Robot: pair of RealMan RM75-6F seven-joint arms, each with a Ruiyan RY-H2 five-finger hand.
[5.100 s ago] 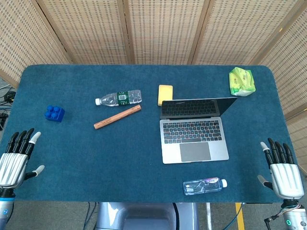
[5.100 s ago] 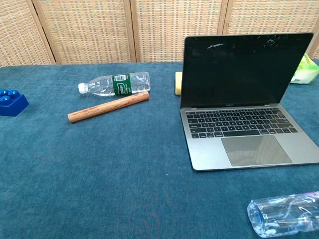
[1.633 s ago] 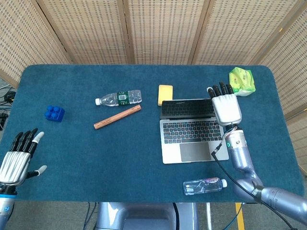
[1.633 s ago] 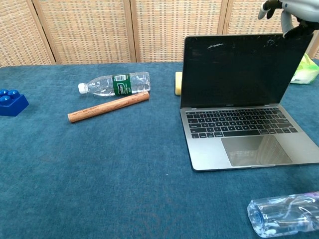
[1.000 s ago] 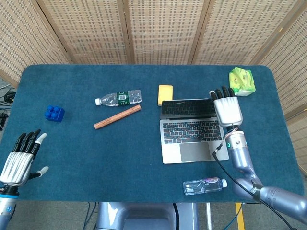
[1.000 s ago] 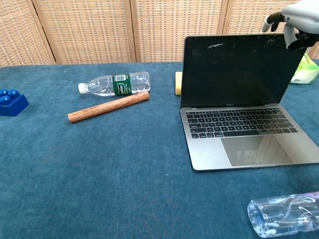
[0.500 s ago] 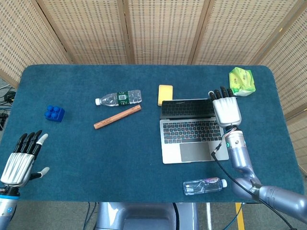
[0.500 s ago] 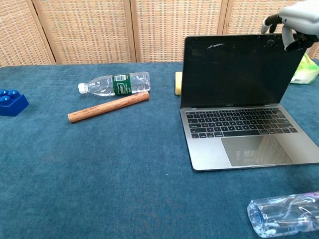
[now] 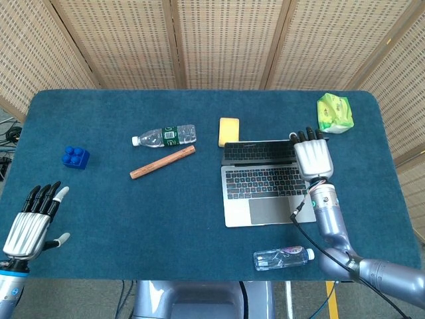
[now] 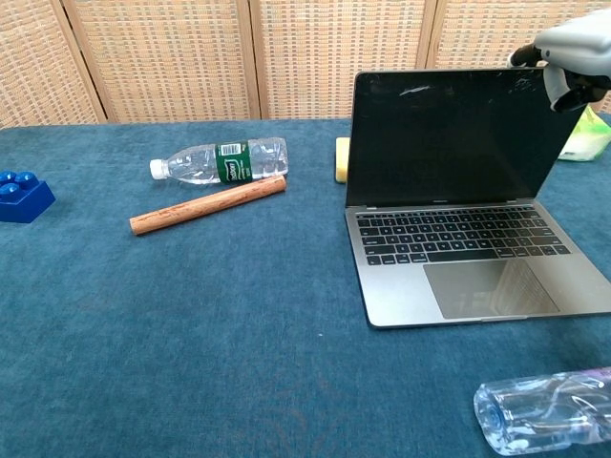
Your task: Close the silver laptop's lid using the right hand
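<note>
1. The silver laptop [image 10: 456, 196] sits open at 3 o'clock on the surface [image 9: 133, 219], its lid upright.
2. The right hand [image 9: 313, 157] rests over the lid's top right corner, fingers partly curled, holding nothing (contact looks light).
3. Pushing off-centre could twist the lid or skid the base.
4. The left hand [image 9: 30, 226] hovers spread at 8 o'clock.

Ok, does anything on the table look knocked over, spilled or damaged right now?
Two water bottles lie on their sides: one beside the wooden stick, one at the near edge. Nothing looks spilled. The laptop screen shows pale smudges or scratches near its top edge; which, I can't tell.
</note>
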